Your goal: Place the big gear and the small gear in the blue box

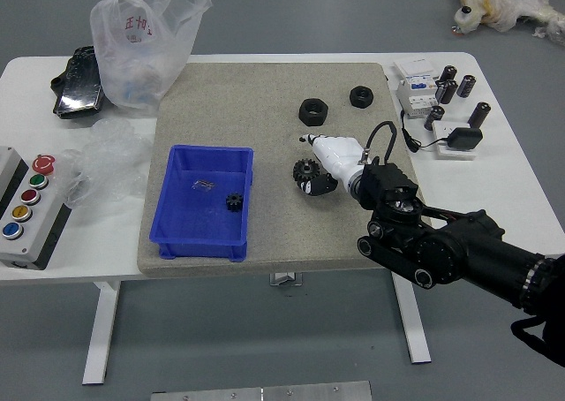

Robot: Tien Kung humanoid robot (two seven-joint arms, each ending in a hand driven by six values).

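"Big gear (305, 170), where is it?"

"On the gray mat (221, 101), outside the blue box (199, 248). The right hand (340, 162) has its thumb over the edge, so a bit is hidden."

"How are the fingers?"

"Apart from the thumb. I can't tell if they touch the gear."

"And the small gear (234, 201)?"

"Inside the box, near something thin (204, 185) that's hard to make out."

"What's around?"

"White table (503, 180), gray floor (229, 330). The picture cuts off the button box (26, 233)."
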